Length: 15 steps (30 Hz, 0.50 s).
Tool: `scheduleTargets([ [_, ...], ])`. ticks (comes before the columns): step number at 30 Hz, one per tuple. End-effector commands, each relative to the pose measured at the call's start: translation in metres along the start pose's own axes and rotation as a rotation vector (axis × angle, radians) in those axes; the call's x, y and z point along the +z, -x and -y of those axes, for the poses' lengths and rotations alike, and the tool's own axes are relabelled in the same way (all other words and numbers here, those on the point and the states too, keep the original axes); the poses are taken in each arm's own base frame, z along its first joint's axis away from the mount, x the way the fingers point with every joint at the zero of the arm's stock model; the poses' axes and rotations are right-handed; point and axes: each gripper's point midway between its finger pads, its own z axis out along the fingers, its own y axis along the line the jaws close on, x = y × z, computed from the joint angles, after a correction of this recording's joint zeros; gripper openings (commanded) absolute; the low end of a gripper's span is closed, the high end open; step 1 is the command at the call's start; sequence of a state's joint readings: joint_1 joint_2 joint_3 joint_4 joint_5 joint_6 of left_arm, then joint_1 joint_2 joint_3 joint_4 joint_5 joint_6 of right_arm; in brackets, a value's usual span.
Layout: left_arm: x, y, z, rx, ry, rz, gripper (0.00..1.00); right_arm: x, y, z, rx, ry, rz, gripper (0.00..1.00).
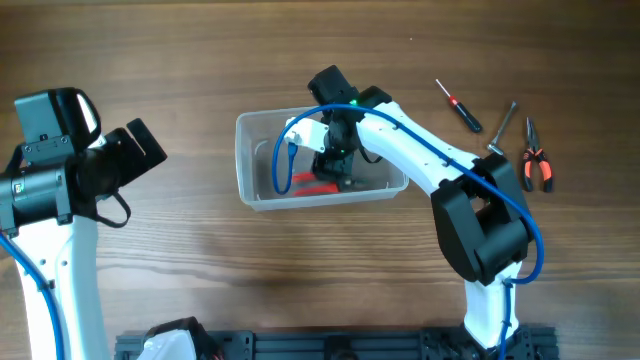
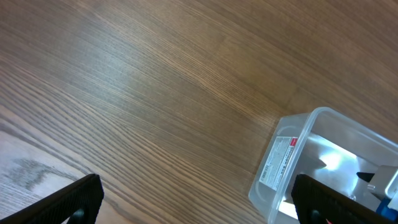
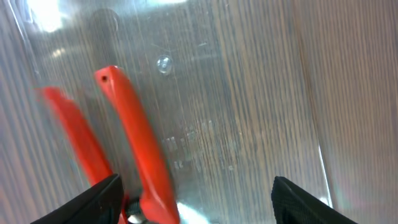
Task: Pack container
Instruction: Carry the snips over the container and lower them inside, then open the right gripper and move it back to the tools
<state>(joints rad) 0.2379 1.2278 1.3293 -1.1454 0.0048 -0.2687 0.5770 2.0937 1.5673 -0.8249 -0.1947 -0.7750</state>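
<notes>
The container (image 1: 244, 165) stands near the middle of the wooden table (image 1: 300, 60), with its long side running left to right. It is a clear plastic box with rounded corners and a thick rim.

At the far left of the table is the left arm. The left gripper (image 2: 196, 186) is above bare wood, well apart from the container. Its two fingers are spread wide and nothing is between them. In the left wrist view, one corner of the container is seen at the lower right, and a white label (image 2: 283, 163) with a red mark is on its short wall.

Inside the container, on the clear floor, lies a red-handled tool (image 3: 134, 149). Its two red handles are a little apart from each other. The right gripper (image 3: 196, 183) reaches down into the container from above. Its fingers are open and grip nothing. In the right wrist view, the red handles are just beside the finger on the left of the picture. It is not possible to tell if they touch it.

To the right of the container, three tools lie on the table: a screwdriver (image 1: 460, 106) with a red and black handle, then a thin dark metal tool (image 1: 503, 128), then pliers (image 1: 536, 166) with orange and black handles.
</notes>
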Motion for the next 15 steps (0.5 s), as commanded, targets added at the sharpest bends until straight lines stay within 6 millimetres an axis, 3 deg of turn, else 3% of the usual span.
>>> scheduleTargets([
  [1, -0.003, 0.004, 0.0, -0.013, -0.003, 0.01, 1.0, -0.017, 0.016, 0.012, 0.129, -0.04, 0.044, 0.78],
  [5, -0.003, 0.004, 0.0, -0.013, -0.003, 0.01, 1.0, -0.081, 0.035, 0.03, 0.249, -0.161, 0.117, 0.81],
  [8, -0.003, 0.004, 0.0, -0.013, -0.003, 0.01, 1.0, -0.158, 0.039, 0.051, 0.368, -0.336, 0.204, 0.86],
  [9, -0.003, 0.004, 0.0, -0.013, -0.003, 0.01, 1.0, -0.191, 0.031, 0.062, 0.424, -0.421, 0.234, 0.92],
  [11, -0.003, 0.004, 0.0, -0.013, -0.003, 0.01, 1.0, -0.234, 0.01, 0.075, 0.502, -0.518, 0.27, 1.0],
  [13, -0.003, 0.004, 0.0, -0.013, -0.003, 0.01, 1.0, -0.262, -0.024, 0.087, 0.605, -0.561, 0.28, 1.0],
  [15, -0.003, 0.004, 0.0, -0.013, -0.003, 0.01, 1.0, -0.274, -0.068, 0.099, 0.738, -0.572, 0.252, 1.0],
])
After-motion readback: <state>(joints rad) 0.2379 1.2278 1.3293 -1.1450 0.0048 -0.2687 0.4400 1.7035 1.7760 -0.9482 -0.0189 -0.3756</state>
